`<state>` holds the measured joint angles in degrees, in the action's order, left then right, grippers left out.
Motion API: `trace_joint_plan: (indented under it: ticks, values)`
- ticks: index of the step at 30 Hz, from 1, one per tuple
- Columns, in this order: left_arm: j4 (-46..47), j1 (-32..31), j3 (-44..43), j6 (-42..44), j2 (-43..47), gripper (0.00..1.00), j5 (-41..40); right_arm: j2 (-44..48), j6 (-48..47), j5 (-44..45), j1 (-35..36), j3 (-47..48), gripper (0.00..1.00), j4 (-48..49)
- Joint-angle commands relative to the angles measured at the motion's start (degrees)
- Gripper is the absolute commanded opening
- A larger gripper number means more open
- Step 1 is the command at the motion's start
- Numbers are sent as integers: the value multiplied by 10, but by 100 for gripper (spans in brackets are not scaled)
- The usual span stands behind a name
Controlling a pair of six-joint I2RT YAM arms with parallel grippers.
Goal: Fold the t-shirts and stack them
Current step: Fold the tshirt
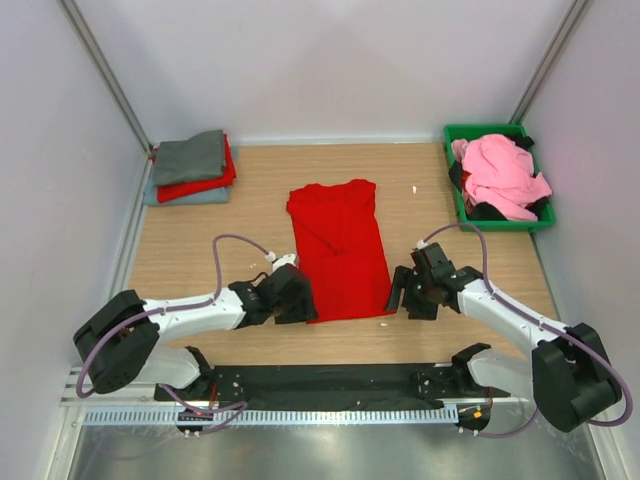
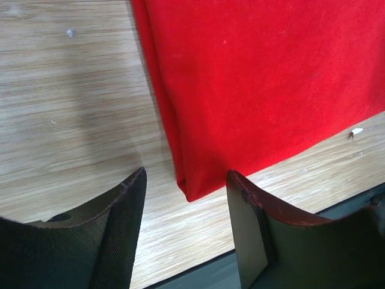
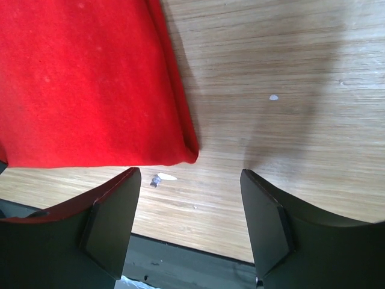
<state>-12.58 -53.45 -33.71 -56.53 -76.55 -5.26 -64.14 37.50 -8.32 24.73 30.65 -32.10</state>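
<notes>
Both grippers are seen with their jaws spread apart and nothing held between them: the left gripper is poised over the near left corner of the big red shirt, the right gripper just off its near right corner. This shirt is laid flat on the pale wood-grain table, folded into a long narrow strip with its collar end away from the arms. Far to the left of the red shirt, against the back wall, a folded stack is found: a grey shirt on top, a red one under it and a light blue-grey one at the bottom. Far to its right, a green bin is filled with a crumpled pink shirt and a dark one. A few small white scraps are scattered on the wood beside the red shirt. The table is enclosed by plain white walls with metal posts in the far corners, and its near edge is bordered by a black strip.
</notes>
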Motion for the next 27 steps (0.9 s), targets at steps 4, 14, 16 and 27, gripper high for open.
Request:
trace_joint_plan:
  ticks: [4, 14, 16, 27]
  values:
    - [22, 1, 24, -16, 0, 52, 5, -12, 15, -6, 1, -25, 71, 56]
    - [69, 1, 58, -35, -27, 43, 9, -29, 32, 2, 1, -42, 58, 86]
    - [72, 1, 58, -35, -32, 41, 10, -40, 35, -4, 0, -49, 53, 106]
    - [64, -10, 47, -44, -19, 0, -10, 44, 48, -15, 2, -66, 1, 94]
